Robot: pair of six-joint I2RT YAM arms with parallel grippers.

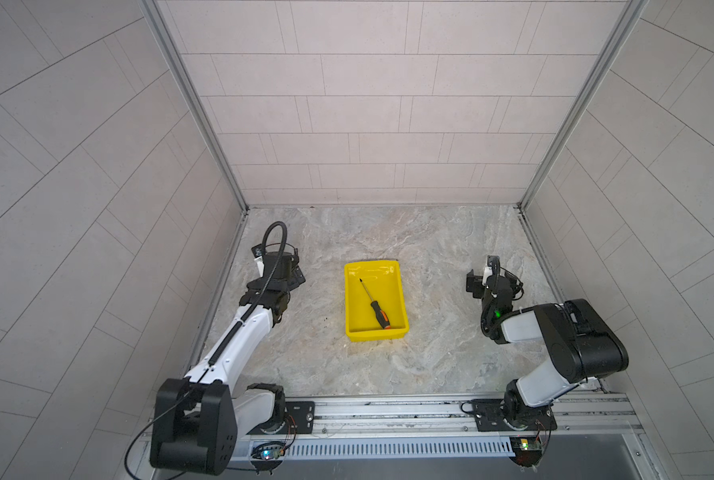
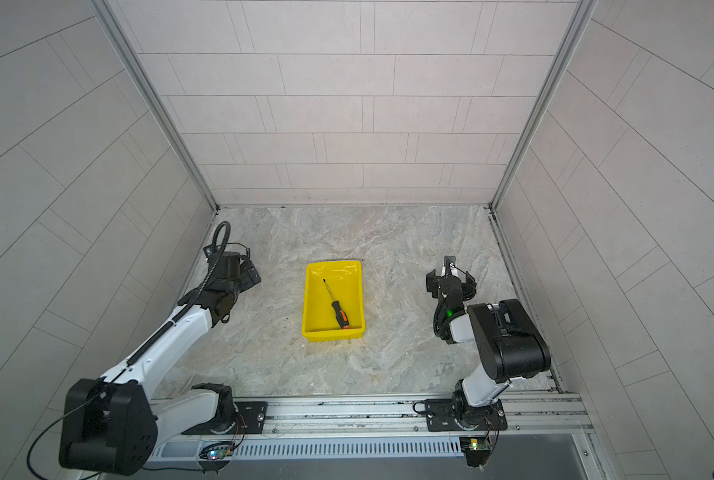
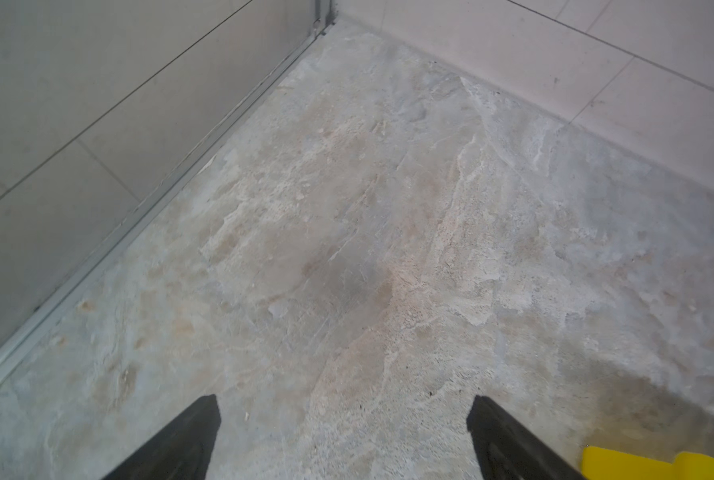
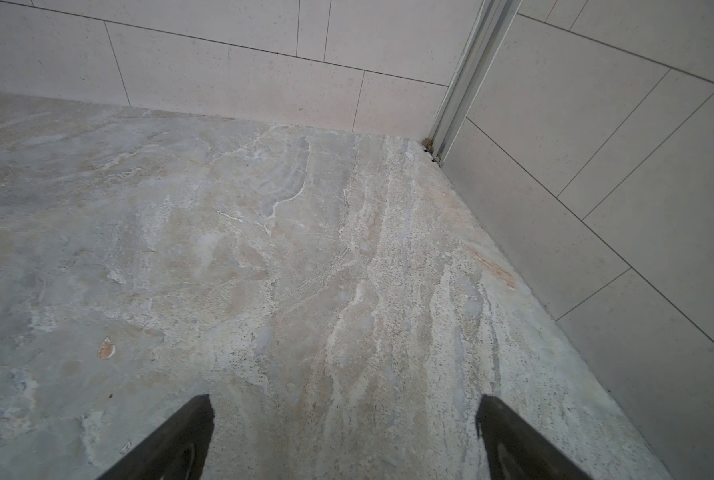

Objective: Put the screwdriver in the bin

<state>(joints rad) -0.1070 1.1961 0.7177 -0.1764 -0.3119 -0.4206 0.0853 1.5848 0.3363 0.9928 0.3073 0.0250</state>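
Your left pincer (image 3: 344, 401) hangs low on the left, jaws spread wide, holding nothing; your right pincer (image 4: 345, 399) mirrors it, equally wide and empty.

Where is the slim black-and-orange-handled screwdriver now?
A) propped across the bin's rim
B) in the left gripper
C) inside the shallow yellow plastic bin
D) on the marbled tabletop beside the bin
C: in a top view the screwdriver lies diagonally on the floor of the yellow bin, inside its walls.

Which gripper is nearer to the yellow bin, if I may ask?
Left, slightly. The left gripper is just left of the bin, whose corner shows in its wrist view; the right gripper is farther off to the right.
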